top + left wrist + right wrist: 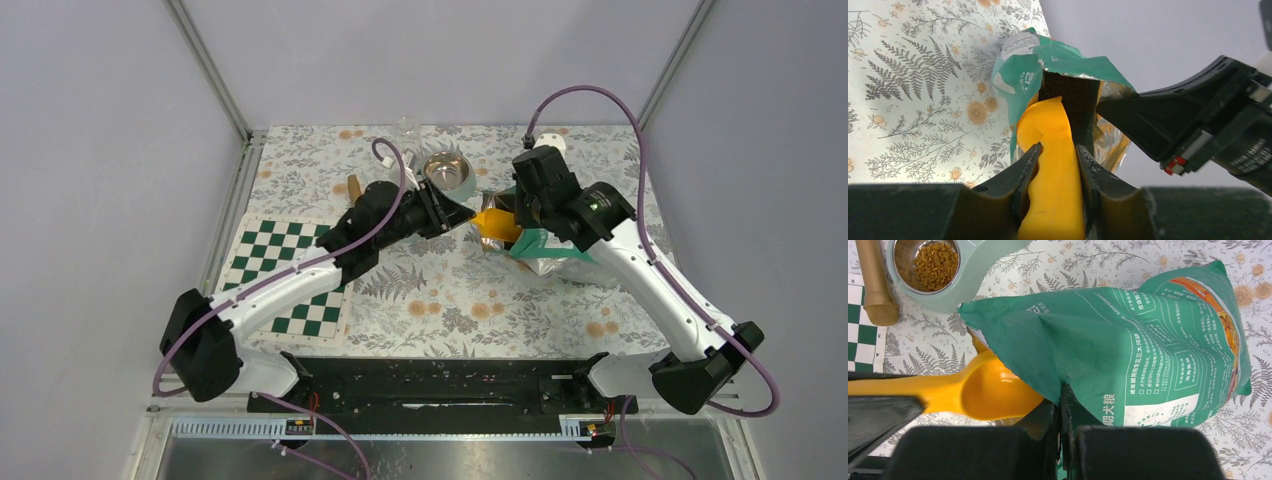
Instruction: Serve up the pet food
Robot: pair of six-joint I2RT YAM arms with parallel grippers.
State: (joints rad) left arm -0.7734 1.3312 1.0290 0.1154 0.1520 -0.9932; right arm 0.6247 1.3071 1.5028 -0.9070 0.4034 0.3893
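Observation:
Pet food kibble [937, 264] lies in a steel bowl set in a pale teal holder [446, 172], also in the right wrist view [979, 260]. My left gripper [462, 213] is shut on the handle of the orange scoop [1050, 165]. The scoop's head [993, 390] is at the mouth of the teal-and-silver bag [548, 250], partly under its flap. A dark brown grainy mass [1073, 97] shows inside the bag mouth. My right gripper [1060, 405] is shut on the bag's edge [1148, 350] and holds the mouth open. I cannot see what is in the scoop.
A green-and-white chessboard mat [285, 275] lies at the left. A gold-brown cylinder [354, 187] lies beside the bowl, also in the right wrist view [875, 285]. A clear plastic item [408, 125] sits at the far edge. Enclosure walls stand on both sides.

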